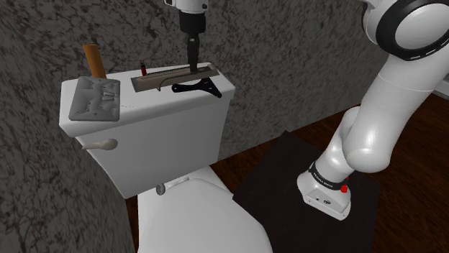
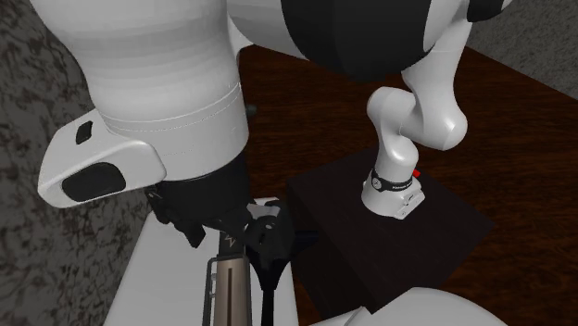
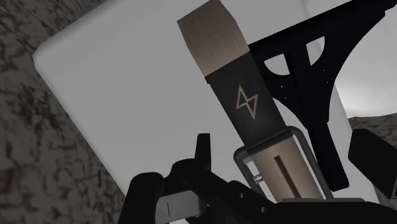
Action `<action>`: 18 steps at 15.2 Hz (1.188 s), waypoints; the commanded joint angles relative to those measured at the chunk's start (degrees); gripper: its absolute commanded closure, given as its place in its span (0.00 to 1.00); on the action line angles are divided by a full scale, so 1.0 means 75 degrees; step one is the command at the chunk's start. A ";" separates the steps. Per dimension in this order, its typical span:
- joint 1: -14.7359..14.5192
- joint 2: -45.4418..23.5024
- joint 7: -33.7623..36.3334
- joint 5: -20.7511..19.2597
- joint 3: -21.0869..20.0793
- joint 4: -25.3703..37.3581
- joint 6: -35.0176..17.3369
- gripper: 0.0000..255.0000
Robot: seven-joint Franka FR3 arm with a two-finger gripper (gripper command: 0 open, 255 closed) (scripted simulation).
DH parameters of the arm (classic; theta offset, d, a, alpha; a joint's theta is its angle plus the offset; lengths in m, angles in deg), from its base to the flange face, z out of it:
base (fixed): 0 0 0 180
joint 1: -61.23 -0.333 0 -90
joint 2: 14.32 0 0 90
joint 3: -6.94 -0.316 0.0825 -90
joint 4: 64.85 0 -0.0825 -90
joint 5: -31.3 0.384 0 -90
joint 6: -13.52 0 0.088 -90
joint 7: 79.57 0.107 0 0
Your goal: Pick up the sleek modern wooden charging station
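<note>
Now | gripper (image 3: 286, 145) fingers apart, straddling wooden charging station (image 3: 212, 44) | station on toilet tank (image 1: 180, 115) | black bracket (image 1: 198, 87) beside

Mottled grey stone wall (image 1: 43, 43) behind and beside a white toilet (image 1: 165, 136) — flush lever (image 1: 101, 144) on the tank's front. Dark wood plank floor (image 1: 417, 158) — dim, even light.

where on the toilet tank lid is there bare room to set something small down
Bare tank lid runs along the front edge, from the grey pad to the black bracket, in front of the charging station. A narrow gap lies between pad and station. The bracket end is crowded: the open gripper hangs over the station there.
</note>
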 commanded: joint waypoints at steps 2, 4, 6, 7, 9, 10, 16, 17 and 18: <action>0.0000 0.0019 -0.0012 0.0001 -0.0001 -0.0311 -0.0295 0.00; 0.0001 0.0028 -0.0014 0.0002 0.0000 -0.0483 -0.0459 0.00; 0.0001 0.0029 -0.0013 0.0001 -0.0001 -0.0486 -0.0460 1.00; 0.0003 0.0027 -0.0017 0.0001 0.0001 -0.0490 -0.0466 1.00; 0.0003 0.0030 -0.0017 0.0001 0.0001 -0.0493 -0.0466 1.00; 0.0002 0.0032 -0.0015 0.0002 0.0000 -0.0496 -0.0467 1.00; 0.0000 0.0024 -0.0013 0.0001 0.0000 -0.0375 -0.0355 1.00; 0.0000 0.0018 -0.0012 0.0001 0.0000 -0.0266 -0.0251 1.00; -0.0001 0.0008 -0.0011 0.0000 -0.0001 -0.0149 -0.0145 1.00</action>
